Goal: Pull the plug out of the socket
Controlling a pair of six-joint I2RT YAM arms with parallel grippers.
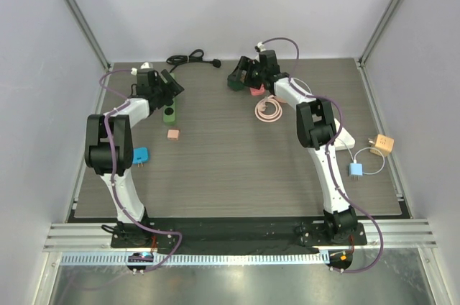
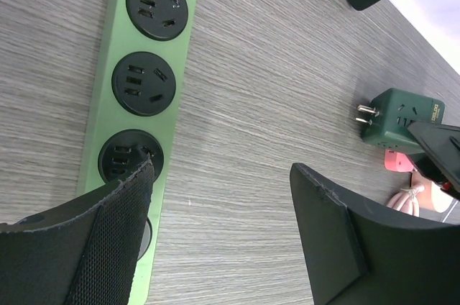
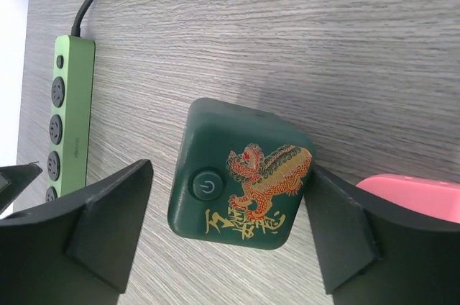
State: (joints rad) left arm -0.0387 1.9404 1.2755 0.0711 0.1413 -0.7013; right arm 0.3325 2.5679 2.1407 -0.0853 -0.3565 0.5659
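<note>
Overhead view: one green power strip (image 1: 170, 111) at far left, and one dark green adapter cube (image 1: 235, 82) at far centre, well apart from the strip. Loose items: two blue chargers (image 1: 140, 154) (image 1: 356, 170), one orange charger (image 1: 382, 144), two small pink blocks (image 1: 172, 134), one coiled pink cable (image 1: 269, 109) and one black cable (image 1: 188, 58) along the far edge.

The left gripper (image 1: 167, 88) hangs over the strip; the right gripper (image 1: 241, 75) is at the cube.

Left wrist view: the fingers are spread, one fingertip (image 2: 108, 237) over the strip (image 2: 108, 67), the other over bare table. Only this view shows the cube's (image 2: 402, 118) metal prongs (image 2: 365, 113), which are bare and in no outlet.

Right wrist view: only here are the cube's (image 3: 215, 139) dragon print and power button (image 3: 206, 185) visible, and four outlets countable on the strip (image 3: 72, 103). The cube lies between the parted fingers, unclamped. It is close to the right-hand fingertip (image 3: 345, 237), and a gap shows on the other side.
</note>
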